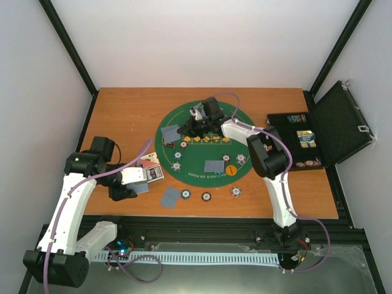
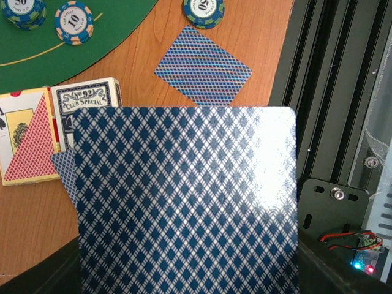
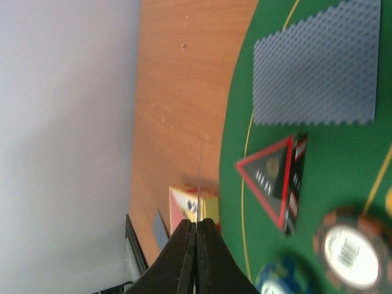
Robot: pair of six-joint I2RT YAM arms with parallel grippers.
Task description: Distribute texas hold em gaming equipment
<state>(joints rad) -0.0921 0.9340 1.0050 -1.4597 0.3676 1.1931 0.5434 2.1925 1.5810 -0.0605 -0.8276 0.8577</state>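
Since the left jaws stand well parted on a playing card (image 2: 184,202), a second showing behind it, both may drop together onto the bench (image 1: 122,116) short of the green mat (image 1: 196,160). The left arm (image 1: 73,196) crouches low beside the card box (image 2: 86,101); the right arm (image 1: 278,193) reaches across the mat, jaws shut tight.

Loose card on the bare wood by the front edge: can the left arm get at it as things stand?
Probably yes for reach: the loose card lies close beside the left gripper with nothing between them. But that gripper appears occupied by a held card, so picking it up looks unlikely.
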